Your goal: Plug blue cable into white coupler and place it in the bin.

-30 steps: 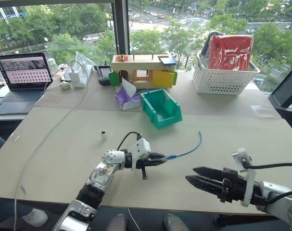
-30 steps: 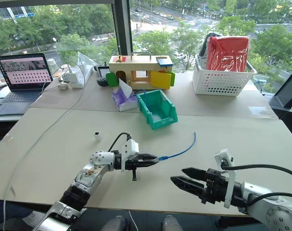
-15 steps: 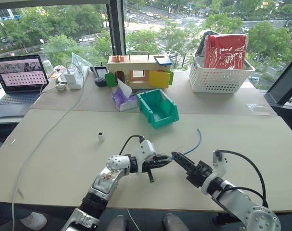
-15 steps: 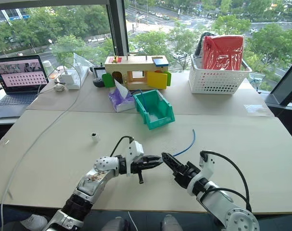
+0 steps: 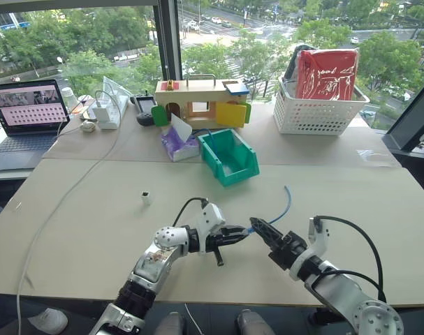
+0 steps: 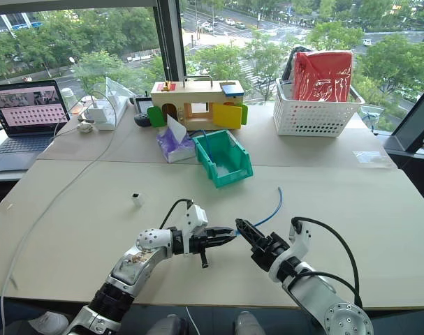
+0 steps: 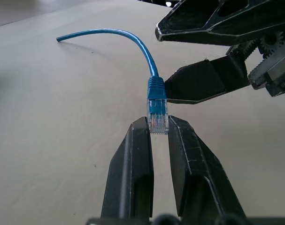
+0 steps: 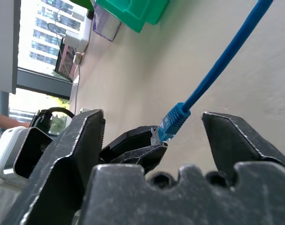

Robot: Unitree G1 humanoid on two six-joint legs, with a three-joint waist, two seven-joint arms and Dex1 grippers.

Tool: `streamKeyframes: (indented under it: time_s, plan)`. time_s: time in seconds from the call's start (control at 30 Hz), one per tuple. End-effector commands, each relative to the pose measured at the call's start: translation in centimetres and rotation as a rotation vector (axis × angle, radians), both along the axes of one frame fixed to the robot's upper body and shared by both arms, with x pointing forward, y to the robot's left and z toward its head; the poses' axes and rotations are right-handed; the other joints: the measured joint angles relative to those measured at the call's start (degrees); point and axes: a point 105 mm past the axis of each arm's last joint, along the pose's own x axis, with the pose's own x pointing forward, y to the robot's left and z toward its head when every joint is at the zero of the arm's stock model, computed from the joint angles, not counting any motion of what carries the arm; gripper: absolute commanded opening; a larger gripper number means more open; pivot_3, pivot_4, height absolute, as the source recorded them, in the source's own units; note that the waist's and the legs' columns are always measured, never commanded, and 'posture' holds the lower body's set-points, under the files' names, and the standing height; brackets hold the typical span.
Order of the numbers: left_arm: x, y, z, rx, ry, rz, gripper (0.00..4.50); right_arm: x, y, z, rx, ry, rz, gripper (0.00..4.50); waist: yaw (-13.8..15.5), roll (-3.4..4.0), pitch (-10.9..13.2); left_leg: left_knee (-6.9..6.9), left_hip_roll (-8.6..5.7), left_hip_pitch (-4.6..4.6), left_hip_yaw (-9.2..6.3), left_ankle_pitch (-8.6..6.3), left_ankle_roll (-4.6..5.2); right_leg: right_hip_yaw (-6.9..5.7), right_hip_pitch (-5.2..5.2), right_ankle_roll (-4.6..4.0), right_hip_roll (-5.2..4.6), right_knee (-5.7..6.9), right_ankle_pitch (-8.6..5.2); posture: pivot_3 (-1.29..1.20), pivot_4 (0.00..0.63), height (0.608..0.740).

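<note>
Blue cable (image 5: 280, 213) is trailing across the beige table (image 5: 379, 202), its clear plug pinched in our left gripper (image 7: 157, 132), fingers closed on it. Our right gripper (image 5: 259, 227) is hovering with fingers apart around the blue boot (touching nothing that we can see). White coupler (image 5: 147, 197) is sitting well apart; the bin (image 5: 229, 157) is standing behind, beside a purple tissue pack (image 5: 178, 143).
</note>
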Motion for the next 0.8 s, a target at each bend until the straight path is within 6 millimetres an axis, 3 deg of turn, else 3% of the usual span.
streamKeyframes:
  time_s: [0.03, 0.23, 0.37, 0.43, 0.47, 0.57, 0.73, 0.8]
  plan:
    - [-0.2, -0.5, 1.2, -0.030, -0.019, -0.034, 0.07, 0.2, 0.5, 1.2, 0.057, -0.057, 0.002, 2.04, 0.0, 0.00, 0.0, 0.00, 0.00, 0.00, 0.00, 0.00, 0.00, 0.00, 0.00, 0.00, 0.00, -0.01, 0.00, 0.00, 0.150, 0.729]
    - [-0.2, -0.5, 1.2, -0.032, -0.013, -0.044, 0.07, 0.2, 0.9, 1.3, 0.080, -0.059, 0.011, 0.01, 0.0, 0.00, 0.0, 0.00, 0.00, -0.01, 0.01, 0.00, 0.00, 0.00, -0.01, 0.00, 0.00, -0.02, 0.00, 0.00, 0.150, 0.729]
    - [-0.2, -0.6, 1.2, -0.037, 0.000, -0.053, 0.07, 0.2, 0.9, 1.2, 0.084, -0.055, 0.016, 0.01, 0.1, 0.00, 0.0, 0.00, 0.00, -0.02, 0.01, 0.00, 0.00, 0.00, -0.01, 0.00, 0.00, -0.03, 0.00, 0.00, 0.150, 0.729]
    - [-0.1, -0.4, 1.2, -0.044, 0.011, -0.057, 1.07, 0.3, 0.9, 1.2, 0.082, -0.055, 0.016, 0.00, 0.0, 0.00, 0.0, 0.00, 0.00, -0.02, 0.01, 0.00, 0.00, 0.00, -0.01, 0.00, 0.00, -0.03, 0.00, 0.00, 0.150, 0.729]
    - [-0.1, -0.3, 1.3, -0.048, 0.014, -0.058, 1.21, 0.3, 0.8, 1.2, 0.081, -0.055, 0.016, 0.00, 0.0, 0.00, 0.0, 0.00, 0.00, -0.02, 0.01, 0.00, 0.00, 0.01, -0.01, 0.00, 0.00, -0.03, 0.00, 0.00, 0.150, 0.729]
    - [-0.5, 0.7, 1.6, -0.069, 0.044, -0.076, 2.45, 0.7, 0.1, 1.3, 0.066, -0.069, -0.023, 0.00, 0.0, 0.00, 0.0, 0.00, 0.01, -0.03, 0.01, 0.00, 0.00, 0.00, -0.02, 0.00, 0.00, -0.03, 0.00, 0.00, 0.150, 0.729]
    - [-0.6, 4.1, 2.0, -0.056, 0.018, -0.016, 4.21, 1.6, -2.1, 1.6, 0.040, -0.108, -0.155, 0.00, -0.3, 0.00, 0.0, -0.01, 0.05, -0.03, 0.01, 0.00, 0.00, 0.00, -0.06, -0.02, 0.02, -0.03, -0.01, 0.00, 0.150, 0.729]
    - [-0.8, 5.1, 2.3, -0.057, 0.012, 0.008, 4.48, 1.7, -2.5, 1.6, 0.045, -0.109, -0.179, 0.00, -0.3, 0.00, 0.0, -0.03, 0.06, -0.03, 0.01, 0.00, 0.00, 0.00, -0.07, -0.03, 0.01, -0.03, -0.01, 0.00, 0.150, 0.729]
